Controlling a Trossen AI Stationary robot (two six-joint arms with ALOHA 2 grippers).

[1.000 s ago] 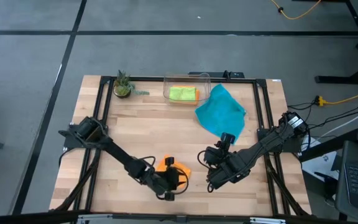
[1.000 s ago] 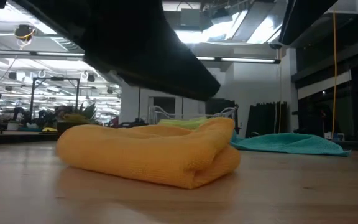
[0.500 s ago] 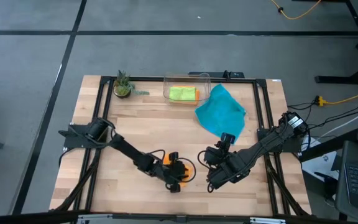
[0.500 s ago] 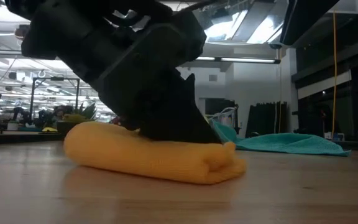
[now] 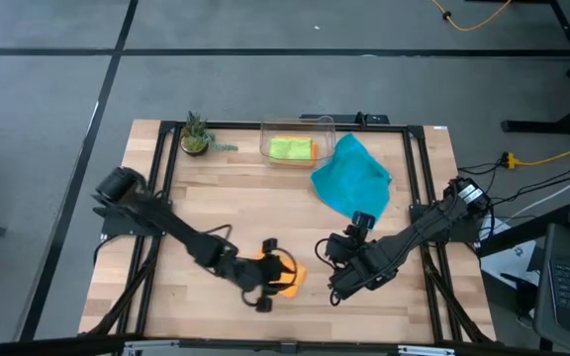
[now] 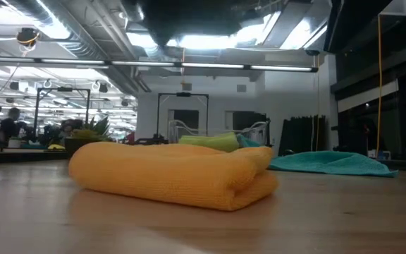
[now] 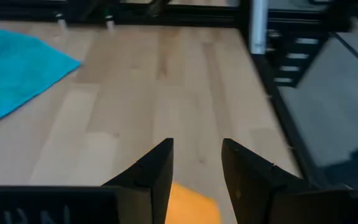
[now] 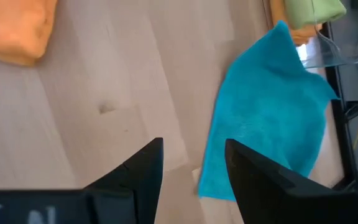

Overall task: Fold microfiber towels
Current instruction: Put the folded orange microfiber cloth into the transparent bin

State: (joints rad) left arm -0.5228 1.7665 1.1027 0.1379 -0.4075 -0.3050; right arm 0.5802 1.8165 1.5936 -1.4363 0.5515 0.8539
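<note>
From my station I see the folded orange microfiber towel (image 5: 283, 274) lying as a soft, rolled bundle on the wooden surface (image 5: 265, 208), at the near edge. My left gripper (image 5: 265, 289) hangs just over it, jaws apart and holding nothing; in the left wrist view an orange corner shows below the gap. My right gripper (image 5: 336, 287) waits just beside the orange towel, toward the teal side, jaws apart and empty too.

The crumpled teal microfiber towel (image 5: 352, 175) lies spread well beyond the orange towel, touching the clear plastic bin (image 5: 298, 138), which holds a lime green cloth (image 5: 290, 148) with a bit of orange beside it.

I judge the teal one is next. It looks light, limp and grippy, so it will drape and drag rather than slide. I would pinch it at two adjacent corners, right at the hem.
</note>
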